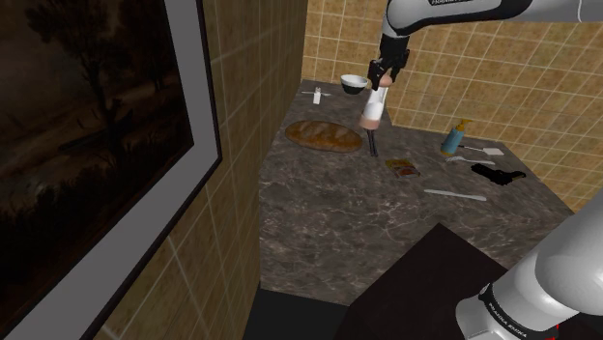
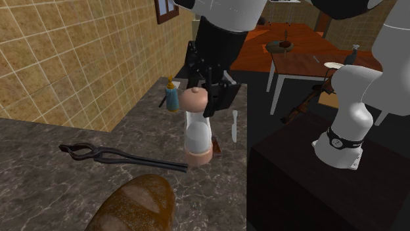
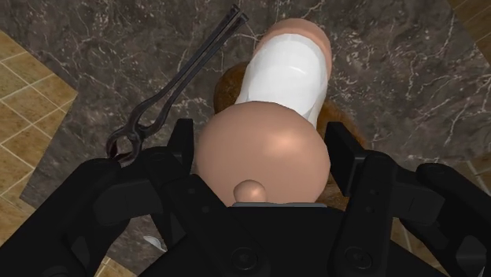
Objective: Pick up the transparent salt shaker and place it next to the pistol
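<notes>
Clearly, my claw (image 1: pixel 379 83) gripped shaker (image 1: pixel 372 111) upright, off counter (image 1: pixel 338 222); pistol (image 1: pixel 498 175) lay well apart, toward shoulder view's lower right.

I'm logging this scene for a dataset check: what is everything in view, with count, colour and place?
counter: 1, dark marbled, against the tiled wall
salt shaker: 1, white with pinkish-tan ends, held above the counter
pistol: 1, black, on the counter, shoulder view's right
bread loaf: 1, brown, on the counter
tongs: 1, black, on the counter beside the bread loaf
bottle: 1, blue, yellow top, near the tiled wall
bowl: 1, white, counter's far end
knife: 1, white, near the pistol
arm: 1, white, above the counter
claw: 1, black, shut on the salt shaker
</notes>
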Available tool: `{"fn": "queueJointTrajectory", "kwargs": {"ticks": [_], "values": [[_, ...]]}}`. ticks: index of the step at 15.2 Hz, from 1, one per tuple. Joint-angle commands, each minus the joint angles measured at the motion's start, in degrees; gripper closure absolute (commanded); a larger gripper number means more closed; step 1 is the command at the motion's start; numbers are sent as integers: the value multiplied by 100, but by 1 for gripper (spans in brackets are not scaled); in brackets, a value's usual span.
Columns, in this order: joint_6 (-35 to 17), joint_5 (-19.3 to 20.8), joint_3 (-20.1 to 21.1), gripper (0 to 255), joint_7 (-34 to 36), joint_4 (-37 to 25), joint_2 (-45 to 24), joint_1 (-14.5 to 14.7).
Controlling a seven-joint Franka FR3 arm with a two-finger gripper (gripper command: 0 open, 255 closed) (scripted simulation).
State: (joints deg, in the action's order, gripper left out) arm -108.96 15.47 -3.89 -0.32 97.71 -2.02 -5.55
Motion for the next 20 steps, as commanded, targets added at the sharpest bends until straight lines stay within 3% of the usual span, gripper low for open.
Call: {"fn": "queueJointTrajectory", "kwargs": {"ticks": [1,13,20], "values": [[156,-14,4,255,-37,-189,-30,4],[1065,-76,16,255,-258,-1299,-207,19],[374,-190,-414,255,-1026,-424,184,-448]]}}
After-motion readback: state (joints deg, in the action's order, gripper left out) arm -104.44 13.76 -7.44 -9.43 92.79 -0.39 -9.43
